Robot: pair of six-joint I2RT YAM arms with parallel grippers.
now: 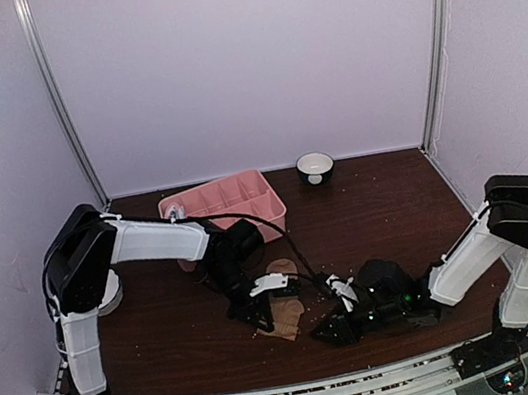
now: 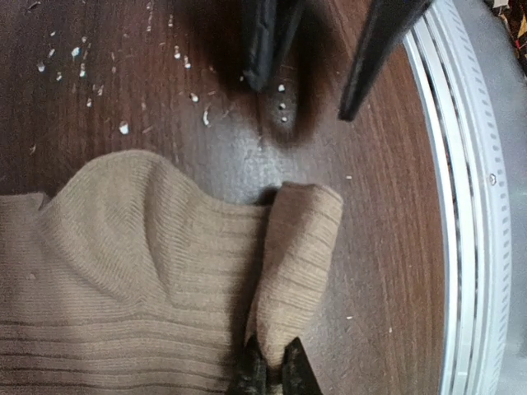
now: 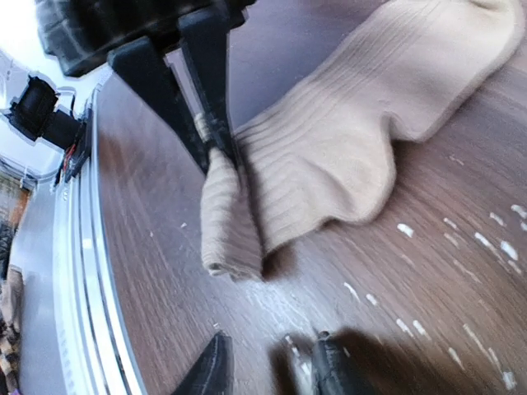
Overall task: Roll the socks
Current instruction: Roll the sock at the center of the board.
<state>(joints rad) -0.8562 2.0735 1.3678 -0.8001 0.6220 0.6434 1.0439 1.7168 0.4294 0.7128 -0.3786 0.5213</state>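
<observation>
While left pincer (image 2: pixel 270 368) clamps tan sock (image 2: pixel 148 271) (folded edge), right pincer (image 3: pixel 272 364) gapes; sock just ahead.

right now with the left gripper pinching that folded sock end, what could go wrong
1. The left gripper pinches only the edge of the small fold in the tan sock; a tug may free it and undo the fold.
2. The right gripper is open, off the sock, so the flat part may slide on the table rather than roll.
</observation>
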